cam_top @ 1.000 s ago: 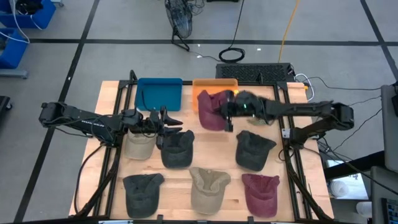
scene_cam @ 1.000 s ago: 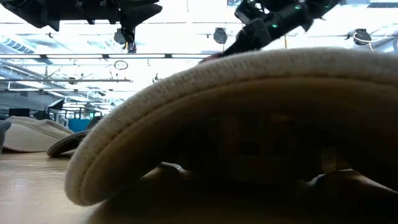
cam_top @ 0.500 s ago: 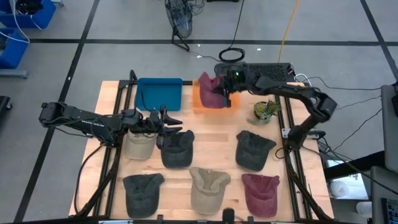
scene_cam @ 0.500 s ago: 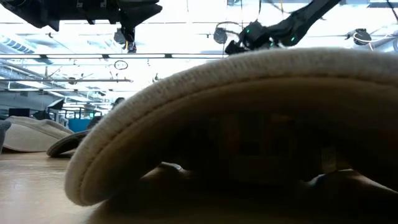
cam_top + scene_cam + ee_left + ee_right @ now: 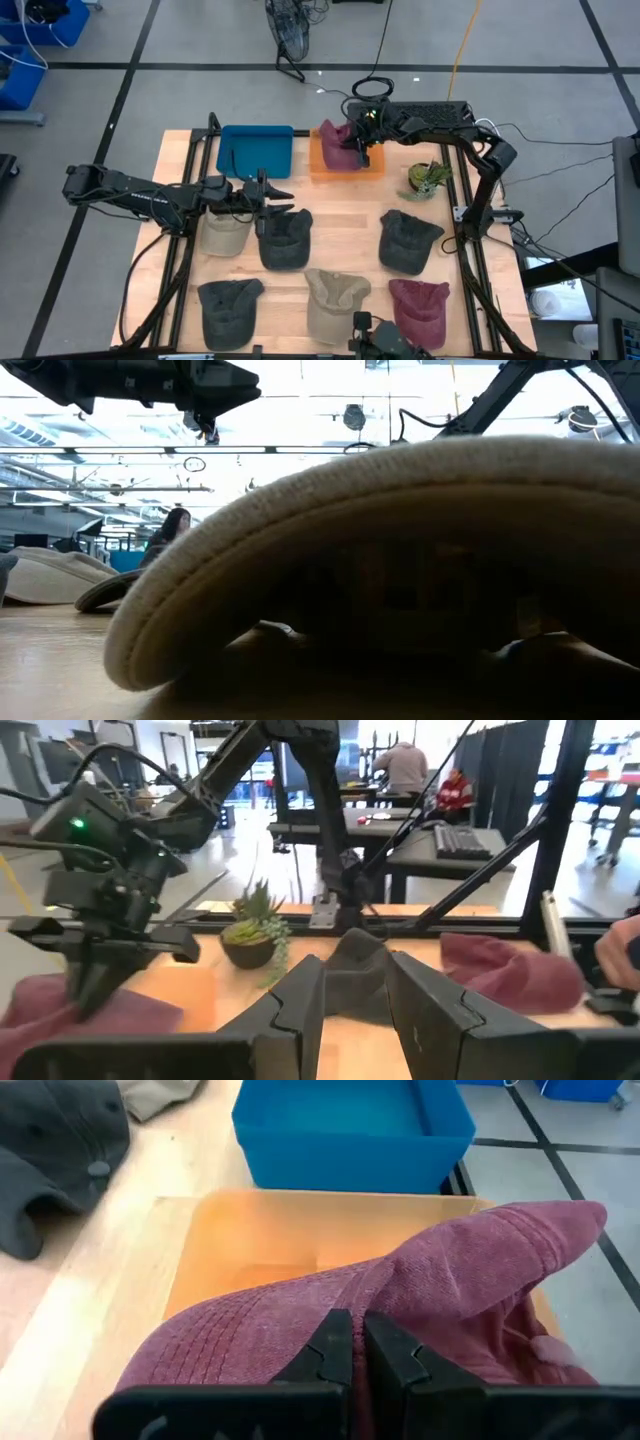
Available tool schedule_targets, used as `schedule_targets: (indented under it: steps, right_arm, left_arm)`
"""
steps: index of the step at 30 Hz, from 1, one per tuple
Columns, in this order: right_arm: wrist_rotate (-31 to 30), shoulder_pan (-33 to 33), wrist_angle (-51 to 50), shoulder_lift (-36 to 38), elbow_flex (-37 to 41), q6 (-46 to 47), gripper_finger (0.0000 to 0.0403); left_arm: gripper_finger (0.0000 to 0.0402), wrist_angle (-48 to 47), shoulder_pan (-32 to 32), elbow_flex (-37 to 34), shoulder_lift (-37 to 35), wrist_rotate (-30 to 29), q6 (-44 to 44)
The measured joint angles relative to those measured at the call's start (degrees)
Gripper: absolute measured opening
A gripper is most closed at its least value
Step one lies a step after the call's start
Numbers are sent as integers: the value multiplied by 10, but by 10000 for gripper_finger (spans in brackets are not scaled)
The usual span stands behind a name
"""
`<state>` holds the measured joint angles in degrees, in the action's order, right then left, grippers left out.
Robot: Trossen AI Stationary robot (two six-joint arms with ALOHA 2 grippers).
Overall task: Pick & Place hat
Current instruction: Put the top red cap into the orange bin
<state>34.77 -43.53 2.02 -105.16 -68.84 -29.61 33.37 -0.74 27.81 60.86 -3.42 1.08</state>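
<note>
A maroon hat [image 5: 338, 146] sits over the orange bin [image 5: 372, 166] at the table's far middle, with my right gripper [image 5: 358, 142] shut on it. The right wrist view shows the hat [image 5: 300, 1320] spread above the bin's floor [image 5: 260, 1245], its brim [image 5: 560, 1220] low at the left. My left gripper [image 5: 285, 198] hovers open above the left hats, nothing between its fingers [image 5: 300, 1010]. Several more hats lie crown up on the table, among them a beige one [image 5: 226, 234] and a dark grey one [image 5: 284, 238]. My right gripper pinches a fold of the maroon hat's crown cloth [image 5: 345, 1295] between its two fingers. The fingers come from the table's right side, slanting down. The hat hangs low in the orange bin; whether it rests on the bin's floor I cannot tell.
A blue bin [image 5: 256, 150] stands left of the orange one. A small potted plant [image 5: 428, 180] is at the right. Dark [image 5: 408, 240], dark [image 5: 228, 305], beige [image 5: 335, 300] and maroon [image 5: 418, 310] hats fill the near half. A beige brim [image 5: 380, 550] blocks the low view.
My right gripper has carried the maroon hat from over the table's middle toward the far edge and down, so that it now sits over the orange bin. It has stayed shut on the hat throughout.
</note>
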Motion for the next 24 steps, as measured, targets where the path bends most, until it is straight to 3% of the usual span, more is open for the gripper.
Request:
schedule_targets:
  steps: [19,24]
  right_arm:
    - [-36,2,-3,4,13,-14,27]
    - [-42,2,1,4,13,2,67]
  left_arm:
    - [113,-82,21,0,0,1,-33]
    - [113,-82,21,0,0,1,-33]
